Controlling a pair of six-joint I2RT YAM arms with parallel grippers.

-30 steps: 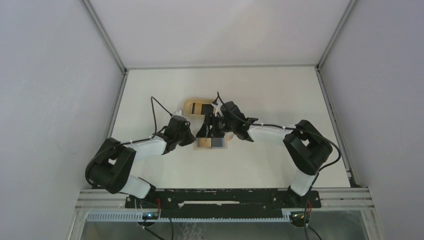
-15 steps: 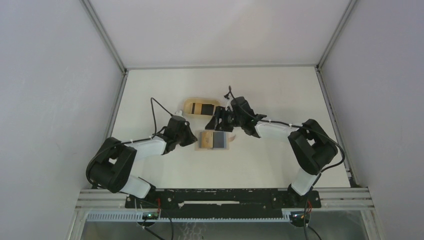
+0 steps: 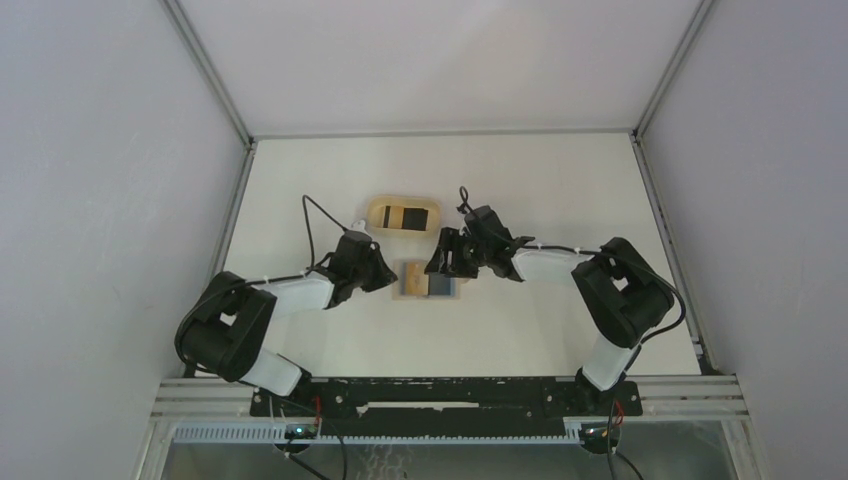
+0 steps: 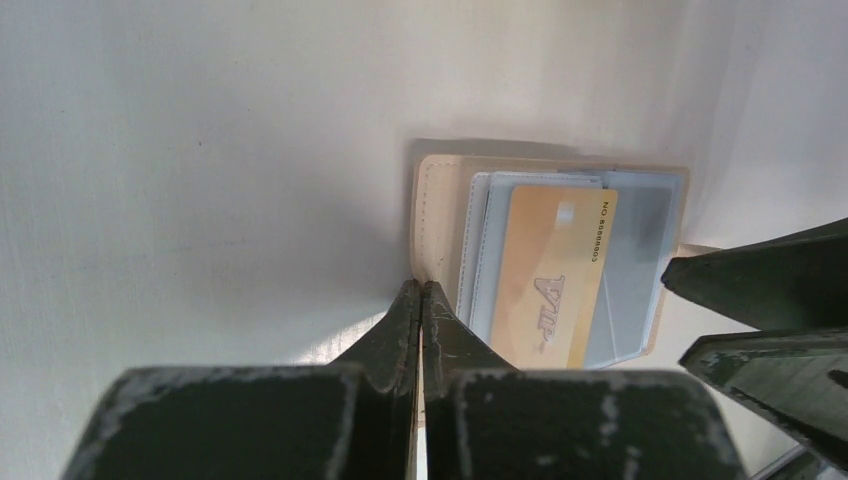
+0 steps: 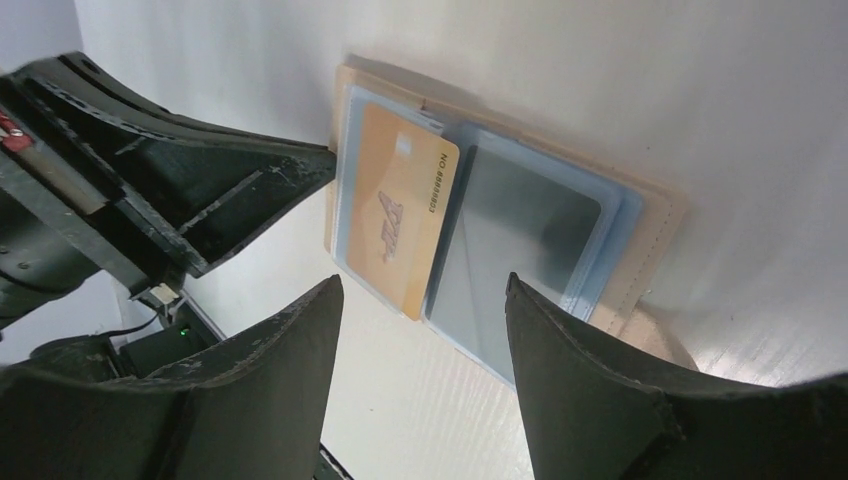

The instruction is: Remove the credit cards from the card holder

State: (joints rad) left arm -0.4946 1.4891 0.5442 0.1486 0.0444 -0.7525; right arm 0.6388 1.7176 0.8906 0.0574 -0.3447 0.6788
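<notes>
Open card holder (image 3: 428, 282) lying flat on the white surface (image 3: 540, 190) between our two pincers.
Our left pincer (image 4: 420, 290) is clenched, its tips at the holder's beige edge. Our right pincer (image 5: 420, 290) hovers spread wide above the gold card (image 5: 395, 222), which lies among pale blue sleeves.

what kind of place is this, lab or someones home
Most likely a lab robot cell, not a home: a white table boxed in by plain panels, left arm and right arm bolted to a metal rail, with a card holder and wooden tray as props.
</notes>
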